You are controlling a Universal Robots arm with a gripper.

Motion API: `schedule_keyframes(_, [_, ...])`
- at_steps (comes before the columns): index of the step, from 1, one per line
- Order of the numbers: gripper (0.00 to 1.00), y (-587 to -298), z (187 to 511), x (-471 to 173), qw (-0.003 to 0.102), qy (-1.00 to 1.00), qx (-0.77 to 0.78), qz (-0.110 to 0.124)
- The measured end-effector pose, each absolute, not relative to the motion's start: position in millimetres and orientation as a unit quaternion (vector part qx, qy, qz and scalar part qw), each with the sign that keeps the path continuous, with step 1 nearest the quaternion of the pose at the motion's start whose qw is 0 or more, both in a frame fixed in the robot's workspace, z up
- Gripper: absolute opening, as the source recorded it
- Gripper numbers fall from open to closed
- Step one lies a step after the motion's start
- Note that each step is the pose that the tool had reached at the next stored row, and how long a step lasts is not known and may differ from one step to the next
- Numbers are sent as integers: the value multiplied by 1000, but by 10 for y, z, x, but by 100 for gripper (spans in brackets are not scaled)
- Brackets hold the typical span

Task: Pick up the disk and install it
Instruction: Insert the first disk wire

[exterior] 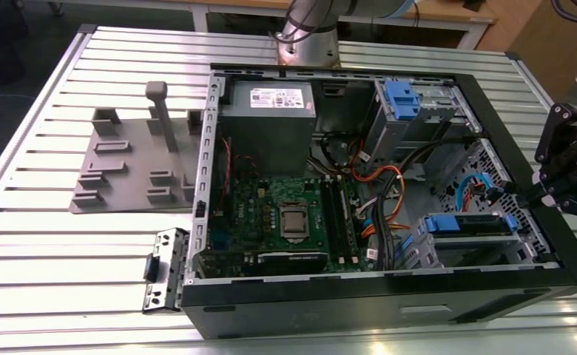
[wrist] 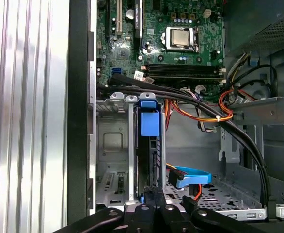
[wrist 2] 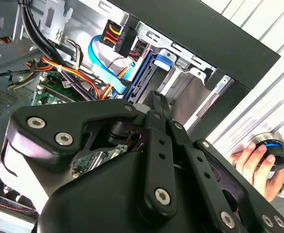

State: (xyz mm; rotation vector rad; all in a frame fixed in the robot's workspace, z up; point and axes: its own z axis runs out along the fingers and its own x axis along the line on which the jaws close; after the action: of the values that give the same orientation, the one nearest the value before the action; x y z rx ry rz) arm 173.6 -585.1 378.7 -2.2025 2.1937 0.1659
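Black and matte, the claw hangs at the exterior view's right edge of the open computer case, its jointed links studded with silver screw heads in both wrist views. It is clenched, not released.

The disk stands on edge in a slot of the silver sheet-metal drive cage, its dark side and blue plastic rail showing in the first wrist view, with a blue tab at its end. In the exterior view the disk sits in the cage just beside the claw.

A green circuit board with a square metal chip lies in the case. A grey power supply box carries a white sticker, too small to read. Orange, black and blue cables cross the middle. The ribbed metal table bears a grey plastic fixture. A hand rests on a round knob in the second wrist view.
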Motion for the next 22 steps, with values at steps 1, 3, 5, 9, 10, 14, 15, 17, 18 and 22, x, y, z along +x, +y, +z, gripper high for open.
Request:
schedule_keyframes(1, [10, -5851, 3788, 1736, 14, 705, -707, 53])
schedule_keyframes(3, [10, -5851, 3788, 1736, 14, 705, -707, 53])
schedule_keyframes(5, [10, -5851, 3788, 1736, 14, 705, -707, 53])
schedule_keyframes(9, [11, -5851, 3788, 1737, 14, 705, -707, 53])
schedule_keyframes(10, [23, -5851, 3787, 1737, 14, 705, -707, 53])
schedule_keyframes(14, [35, -5851, 3788, 1737, 14, 705, -707, 53])
schedule_keyframes(15, [41, -5851, 3788, 1737, 14, 705, -707, 53])
schedule_keyframes(17, [41, -5851, 3788, 1738, 14, 705, -707, 53])
schedule_keyframes(18, [41, -5848, 3787, 1738, 14, 705, -707, 53])
schedule_keyframes(22, [41, -5765, 3773, 1747, 14, 705, -707, 53])
